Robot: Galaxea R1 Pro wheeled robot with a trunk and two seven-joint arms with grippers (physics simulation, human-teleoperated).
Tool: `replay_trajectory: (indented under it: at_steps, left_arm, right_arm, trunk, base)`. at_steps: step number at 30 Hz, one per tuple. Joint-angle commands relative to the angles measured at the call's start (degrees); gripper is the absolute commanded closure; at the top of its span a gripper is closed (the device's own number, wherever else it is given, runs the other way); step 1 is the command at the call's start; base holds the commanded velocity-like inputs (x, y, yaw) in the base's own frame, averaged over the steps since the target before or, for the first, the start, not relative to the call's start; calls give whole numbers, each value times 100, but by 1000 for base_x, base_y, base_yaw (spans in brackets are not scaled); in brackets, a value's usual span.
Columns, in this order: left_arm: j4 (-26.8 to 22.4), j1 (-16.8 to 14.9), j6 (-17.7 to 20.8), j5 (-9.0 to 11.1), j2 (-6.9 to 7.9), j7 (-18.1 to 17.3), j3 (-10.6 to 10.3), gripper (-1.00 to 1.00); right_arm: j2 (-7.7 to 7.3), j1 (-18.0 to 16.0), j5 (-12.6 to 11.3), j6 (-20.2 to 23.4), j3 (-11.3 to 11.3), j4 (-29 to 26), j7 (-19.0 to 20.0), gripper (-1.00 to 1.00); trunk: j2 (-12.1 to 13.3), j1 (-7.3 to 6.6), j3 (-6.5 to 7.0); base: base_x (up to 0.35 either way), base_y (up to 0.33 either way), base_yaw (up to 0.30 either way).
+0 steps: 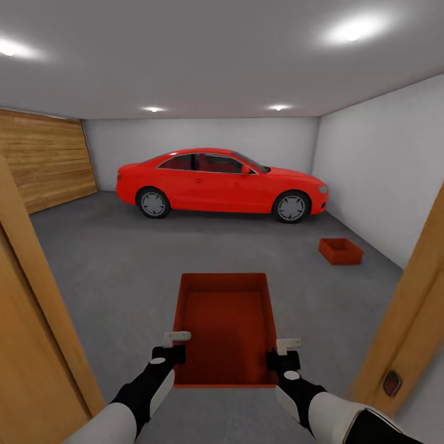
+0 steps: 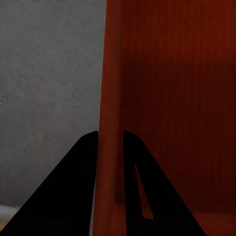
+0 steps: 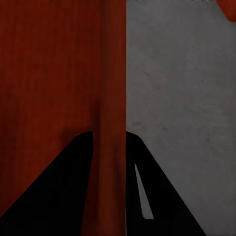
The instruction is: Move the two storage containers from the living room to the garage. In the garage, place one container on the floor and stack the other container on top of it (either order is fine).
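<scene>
Robot stands in a wooden doorway (image 1: 37, 345) looking into the garage: grey concrete floor (image 1: 111, 271), pale walls, red car (image 1: 222, 185) parked across the far side. Progress, judged from the layout: one box (image 1: 340, 251) already sits on the floor near the right wall, in front of the car's nose, open side up, nothing on it. The carried box (image 1: 225, 327) is held out in front between both arms, over the floor just inside the door and well apart from the first. Remaining: drive across, line up over the floor box, lower and release so the two stack. Left hand (image 1: 170, 351) is clamped on the left wall of the carried box near its close end; left wrist view shows one finger (image 2: 73, 196) on each face of the wall. Right hand (image 1: 285, 356) is clamped likewise on the right wall, fingers (image 3: 147, 196) straddling it. Box interior looks empty.
</scene>
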Motion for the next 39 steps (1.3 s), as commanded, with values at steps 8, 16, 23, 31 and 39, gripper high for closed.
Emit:
replay_trajectory:
  at_steps: [8,16,23,31,39]
  left_arm:
    - [-20,-6,42,-35,15,95,116,100]
    - [-28,-6,42,-35,15,95,116,100]
    - [-29,-6,42,-35,15,95,116,100]
    - [-29,-6,42,-35,15,95,116,100]
    - [-25,-6,43,-35,15,95,116,100]
  right_arm:
    - [-26,-7,-121,-58,-303,12,-17,100]
    - [-29,-6,-119,-60,-302,12,-17,100]
    - [-26,-7,-120,-60,-302,12,-17,100]
    - [-23,-7,-121,-60,-301,12,-17,100]
    - [-28,-7,-133,-60,-301,12,-17,100]
  trunk:
    - [-11,4,-12]
    - [-11,4,-12]
    - [-11,4,-12]
    - [-11,4,-12]
    - [-11,4,-12]
  base:
    - [61,67,0]
    - [54,123,0]
    - [8,17,0]
    - [1,1,-84]
    - [0,0,-114]
